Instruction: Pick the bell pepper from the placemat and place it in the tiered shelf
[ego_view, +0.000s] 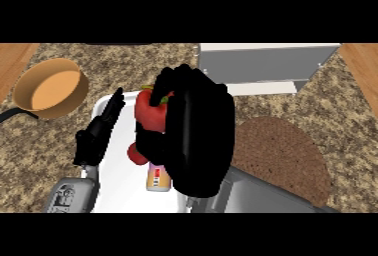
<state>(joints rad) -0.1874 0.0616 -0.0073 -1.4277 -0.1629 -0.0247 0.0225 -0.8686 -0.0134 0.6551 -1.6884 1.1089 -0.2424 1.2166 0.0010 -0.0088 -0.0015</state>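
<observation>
My right hand is in the middle of the view, raised toward the camera, fingers curled round the red bell pepper. The hand hides most of the pepper; red shows at its left side, with a bit of green stem near the fingertips. The brown round placemat lies bare on the counter to the right of the hand. The grey-and-white tiered shelf stands at the back, right of centre, beyond the hand. My left hand rests open at the left, fingers up.
An orange pan with a dark handle sits at the back left. A white tray-like surface lies below the hands, with a small bottle showing under the right hand. Wooden edges flank the speckled counter.
</observation>
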